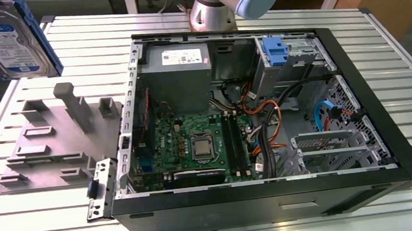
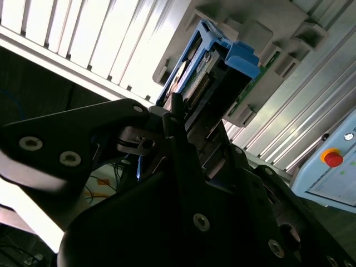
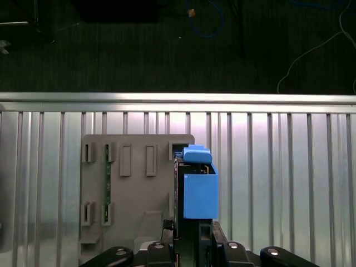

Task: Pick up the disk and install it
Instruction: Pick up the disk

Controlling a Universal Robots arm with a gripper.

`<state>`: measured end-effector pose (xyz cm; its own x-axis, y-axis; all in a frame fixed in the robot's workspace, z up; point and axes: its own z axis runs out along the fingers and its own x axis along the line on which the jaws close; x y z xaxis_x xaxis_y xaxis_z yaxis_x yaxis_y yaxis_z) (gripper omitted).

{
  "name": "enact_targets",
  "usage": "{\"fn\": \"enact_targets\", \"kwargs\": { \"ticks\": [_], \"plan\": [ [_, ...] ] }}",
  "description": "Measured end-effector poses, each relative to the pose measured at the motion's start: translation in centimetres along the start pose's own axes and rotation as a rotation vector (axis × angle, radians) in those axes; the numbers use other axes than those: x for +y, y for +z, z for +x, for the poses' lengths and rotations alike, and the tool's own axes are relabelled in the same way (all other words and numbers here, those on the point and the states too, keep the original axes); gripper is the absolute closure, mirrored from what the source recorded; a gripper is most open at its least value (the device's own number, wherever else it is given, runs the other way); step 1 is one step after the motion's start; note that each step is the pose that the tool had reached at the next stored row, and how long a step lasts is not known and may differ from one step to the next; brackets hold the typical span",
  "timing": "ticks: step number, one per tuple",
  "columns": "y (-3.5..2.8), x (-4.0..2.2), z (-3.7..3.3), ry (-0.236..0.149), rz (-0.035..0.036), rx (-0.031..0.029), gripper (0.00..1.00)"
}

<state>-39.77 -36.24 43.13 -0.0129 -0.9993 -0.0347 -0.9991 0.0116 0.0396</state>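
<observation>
The open computer case [image 1: 272,205] holds a green board [image 1: 193,144] and wires [image 1: 265,116]. The claw [image 3: 194,233] grips the disk [image 1: 6,45] above the grey stand [image 1: 46,144].

Ribbed shiny metal table [image 1: 377,41], matt grey plastic fixture block [image 1: 47,150], smooth silver-grey metal disk [image 1: 6,45] with glossy label and blue plastic rails, matt black hand [image 3: 193,236], computer case [image 1: 235,209] matt black outside, bare steel inside.

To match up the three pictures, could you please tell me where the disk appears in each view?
Exterior view: the disk hangs in the air at the exterior view's upper left, label showing.
First wrist view: the disk is edge-on, blue rail showing, at the grey fixture plate's edge.
Second wrist view: the disk is end-on, before the plate.
Shared landmark: the grey fixture plate.
</observation>
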Motion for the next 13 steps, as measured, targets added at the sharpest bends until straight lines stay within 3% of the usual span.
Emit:
{"fn": "enact_targets", "kwargs": {
  "ticks": [13],
  "plan": [
    [-0.07,-1.71,-0.02,0.0,0.0,0.0,0.65]
  ]
}}
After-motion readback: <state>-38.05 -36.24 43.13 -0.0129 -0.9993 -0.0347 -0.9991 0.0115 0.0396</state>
